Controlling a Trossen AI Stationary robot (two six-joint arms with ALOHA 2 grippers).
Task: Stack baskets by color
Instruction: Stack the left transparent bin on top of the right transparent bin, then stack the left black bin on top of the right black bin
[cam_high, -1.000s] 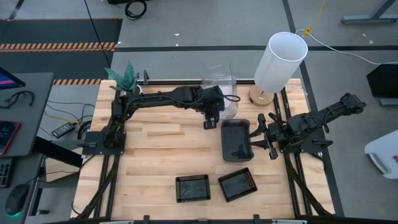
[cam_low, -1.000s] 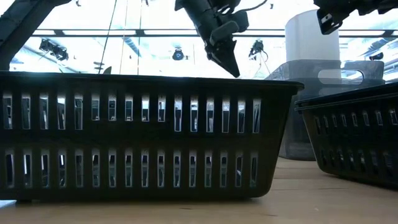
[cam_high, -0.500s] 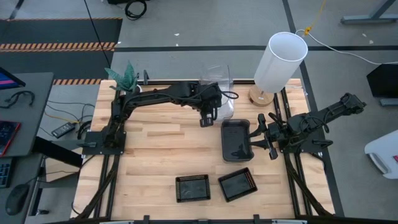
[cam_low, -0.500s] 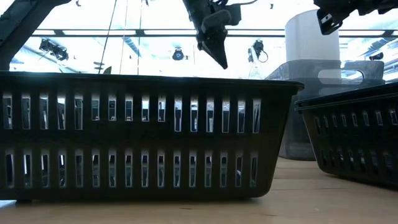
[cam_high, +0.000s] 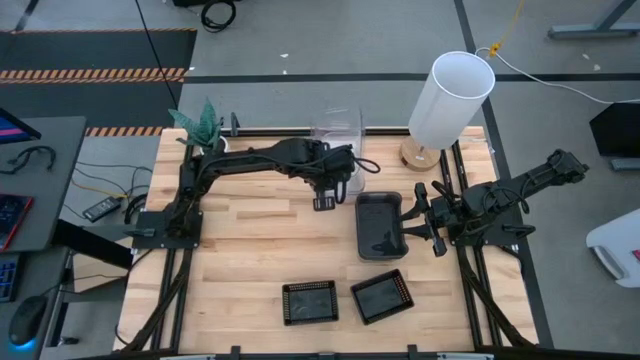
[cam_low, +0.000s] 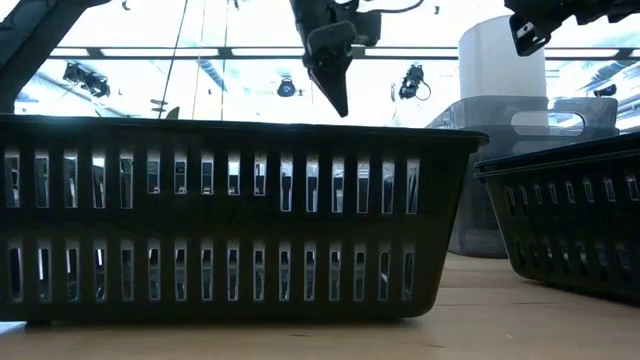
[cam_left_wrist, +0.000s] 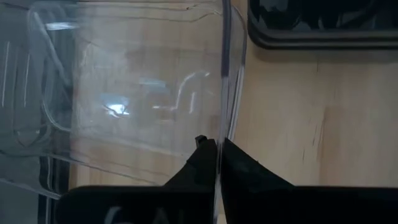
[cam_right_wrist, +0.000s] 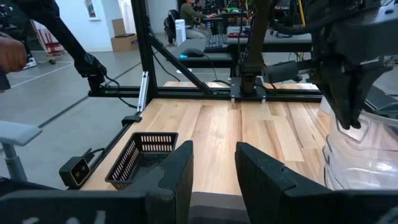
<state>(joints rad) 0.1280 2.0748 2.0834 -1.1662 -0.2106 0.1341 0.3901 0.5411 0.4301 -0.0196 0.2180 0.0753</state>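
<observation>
Left end effector (cam_left_wrist: 217, 163) clamped on clear basket (cam_left_wrist: 143, 93) wall, grip hidden from overhead.

bright overhead light; low view backlit; baskets (cam_low: 230, 220) silhouetted

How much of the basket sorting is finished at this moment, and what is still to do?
Done, apparently: a smoky grey basket sits by the right gripper, which waits open; how many are nested there cannot be told. In hand: the left gripper is shut on the wall of a clear basket near the table's far edge. Left: two black mesh baskets lie side by side, unstacked, at the near edge.
</observation>
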